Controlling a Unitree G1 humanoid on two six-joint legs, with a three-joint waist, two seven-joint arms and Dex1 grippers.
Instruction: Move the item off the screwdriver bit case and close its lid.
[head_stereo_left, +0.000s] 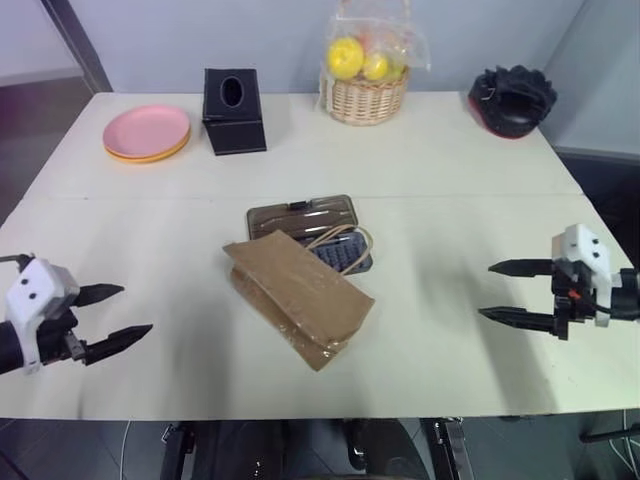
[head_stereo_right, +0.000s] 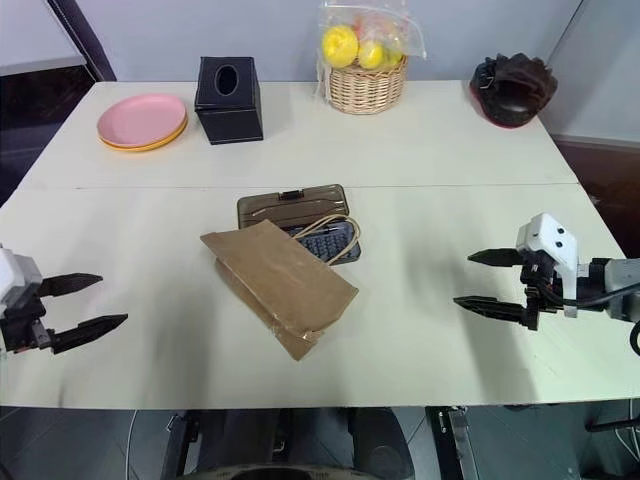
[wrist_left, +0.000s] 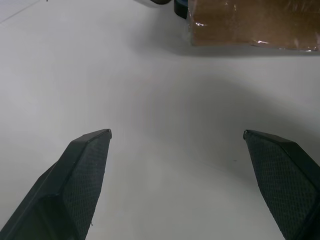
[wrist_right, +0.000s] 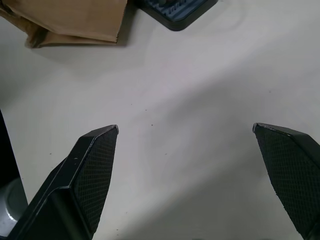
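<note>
Both claws, left gripper (head_stereo_left: 112, 318) and right gripper (head_stereo_left: 508, 292), hang wide open and empty at the frame's side edges, while mid-frame the bag (head_stereo_left: 298, 292) covers part of the open case (head_stereo_left: 348, 255), so step one, gripping and lifting the bag aside, likely comes next.

Bag (head_stereo_left: 300, 288) lies flat mid-table (head_stereo_left: 470, 200), covering part of the open case (head_stereo_left: 345, 255); its lid (head_stereo_left: 303, 215) sticks out at the bag's 12 o'clock. Left gripper (head_stereo_left: 122, 313) at 9, right gripper (head_stereo_left: 503, 291) at 3, both spread wide, empty, well apart from bag. Plates (head_stereo_left: 147, 132), tissue box (head_stereo_left: 233, 110), fruit basket (head_stereo_left: 366, 75) along far edge.
</note>
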